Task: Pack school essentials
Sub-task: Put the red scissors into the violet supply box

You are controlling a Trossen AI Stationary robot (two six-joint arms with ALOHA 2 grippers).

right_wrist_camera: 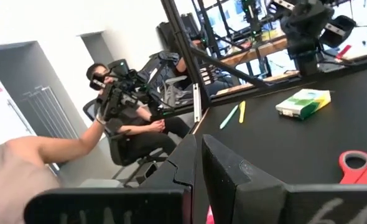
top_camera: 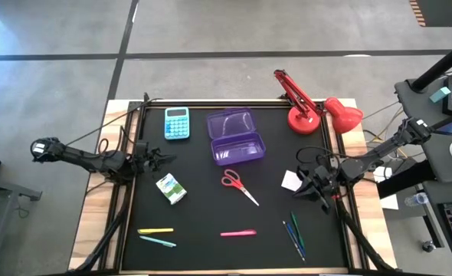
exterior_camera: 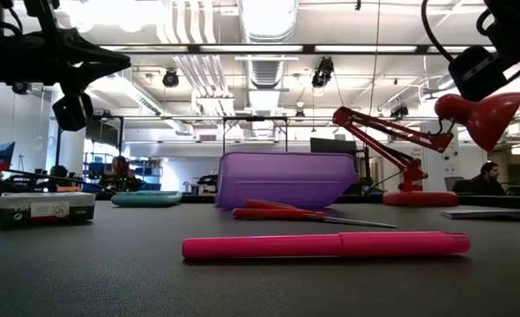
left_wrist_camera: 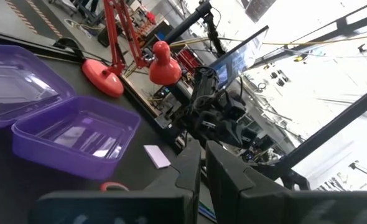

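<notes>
High view: I am looking down on the black surface [top_camera: 211,207] with everything laid out; the left gripper [top_camera: 167,159] is hovering at the left edge, the right gripper [top_camera: 302,184] at the right edge.
Left fingers: pressed together and holding nothing, as my left wrist view is showing [left_wrist_camera: 202,168].
Right fingers: closed too and empty, seen in the right wrist view [right_wrist_camera: 199,162].
Purple case: the open purple pencil case [top_camera: 235,136] is sitting at the back centre, lid flat behind the tray; the left wrist view is showing its tray [left_wrist_camera: 78,134] with no stationery in it.
Scissors: the red-handled scissors [top_camera: 237,184] are lying mid-surface, in front of the case.
Packet: the green-and-white packet [top_camera: 171,188] is resting left of the scissors; the right wrist view is showing it [right_wrist_camera: 303,102] below the far arm.
Pens: yellow pen [top_camera: 155,230] and teal pen [top_camera: 158,241] front left, pink pen [top_camera: 238,233] front centre, blue pen and green pen [top_camera: 295,234] front right; only the low view is giving the pink one [exterior_camera: 326,245] up close.
White square: the small white square [top_camera: 290,181] is lying just beside the right gripper.
Around: the light-blue calculator [top_camera: 177,123] is left of the case; the red desk lamp [top_camera: 310,107] is standing at the back right corner.
Beyond: a person seated [right_wrist_camera: 134,118] is showing in the right wrist view and the low view.
Open room: the middle front of the surface between the pens is lying bare.
</notes>
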